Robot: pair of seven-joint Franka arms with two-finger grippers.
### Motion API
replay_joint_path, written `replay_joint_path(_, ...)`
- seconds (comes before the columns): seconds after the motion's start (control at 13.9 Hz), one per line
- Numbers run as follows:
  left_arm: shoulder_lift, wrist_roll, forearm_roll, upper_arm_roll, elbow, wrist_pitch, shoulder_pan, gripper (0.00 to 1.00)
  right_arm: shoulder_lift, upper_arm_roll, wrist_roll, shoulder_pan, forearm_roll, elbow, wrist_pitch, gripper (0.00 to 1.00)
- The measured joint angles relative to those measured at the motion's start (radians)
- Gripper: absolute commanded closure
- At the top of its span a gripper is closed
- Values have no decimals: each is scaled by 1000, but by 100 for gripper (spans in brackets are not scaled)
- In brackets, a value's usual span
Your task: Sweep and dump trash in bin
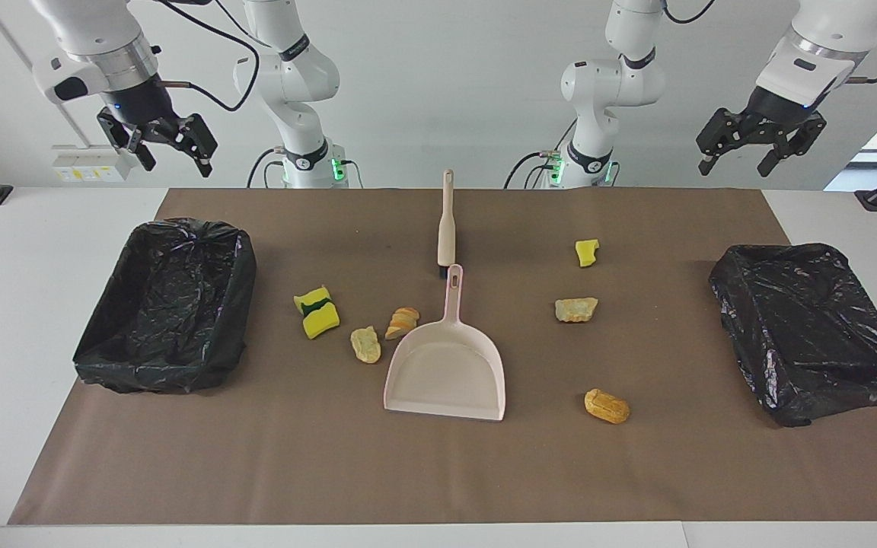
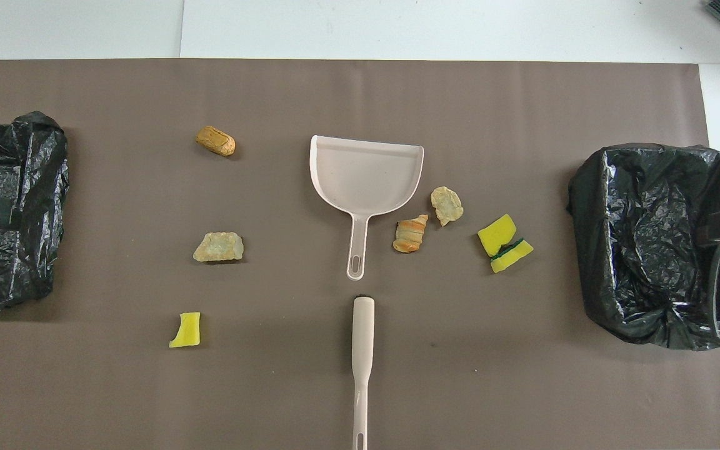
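Both grippers showed fully only in the facing view: the left gripper (image 1: pixel 760 148) hung with fingers apart and empty over the table's edge near one bin (image 1: pixel 811 327), the right gripper (image 1: pixel 158 144) likewise spread by the other bin (image 1: pixel 168 320). Between the bins, six scraps of trash (image 1: pixel 317 312) lay scattered around the dustpan (image 1: pixel 446 365), brush (image 1: pixel 446 221) nearer the robots
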Motion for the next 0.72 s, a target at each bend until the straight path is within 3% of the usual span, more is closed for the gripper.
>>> replay_joint_path(0.72,0,1,6,3,0,-30,16,0,0,3,0,14,-1,-19,0,0)
